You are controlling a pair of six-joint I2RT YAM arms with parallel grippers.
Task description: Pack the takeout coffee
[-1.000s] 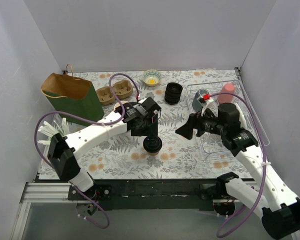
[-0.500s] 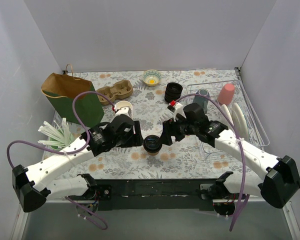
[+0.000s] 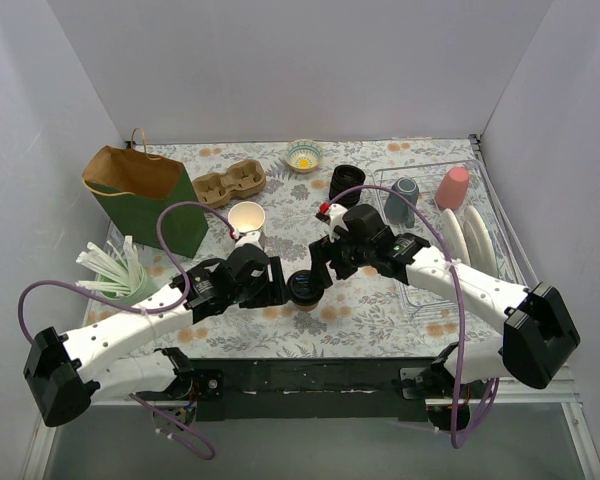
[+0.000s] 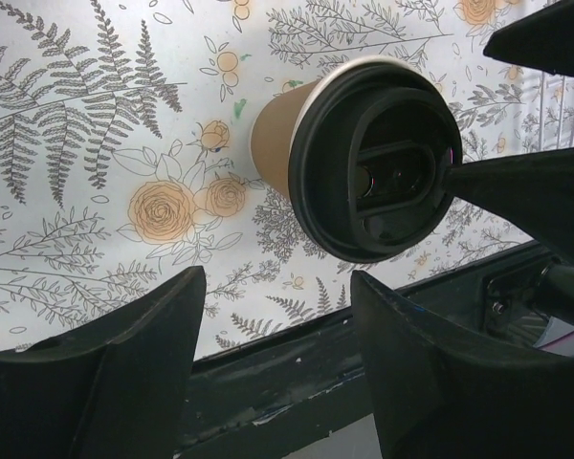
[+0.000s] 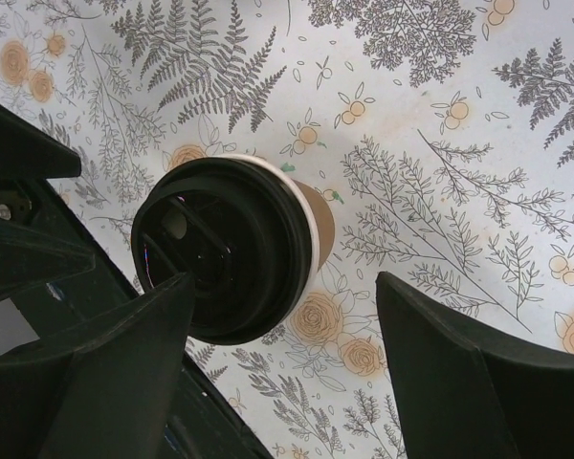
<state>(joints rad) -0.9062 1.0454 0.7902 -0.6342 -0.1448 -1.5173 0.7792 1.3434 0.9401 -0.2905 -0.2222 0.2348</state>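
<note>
The takeout coffee [image 3: 305, 289], a brown paper cup with a black lid, stands upright on the floral mat near the front middle. My left gripper [image 3: 279, 287] is open and empty just left of it. In the left wrist view the cup [image 4: 375, 174] lies beyond the fingertips [image 4: 134, 363], not between them. My right gripper [image 3: 320, 269] is open and empty just right of and behind the cup. In the right wrist view the lid [image 5: 220, 260] sits by the left finger [image 5: 105, 373], partly inside the gap, with nothing gripped.
A paper bag [image 3: 140, 188] stands open at the back left beside a cardboard cup carrier [image 3: 230, 182]. A lidless cup stack [image 3: 247, 217], black lid stack [image 3: 346, 183], small bowl [image 3: 304, 155], wire rack [image 3: 480, 180] with cups and plates, and straws [image 3: 112, 266] surround the work area.
My left arm came down a little and now sits at the cup's left. My right gripper moved left, close to the cup. The cup has not moved.
</note>
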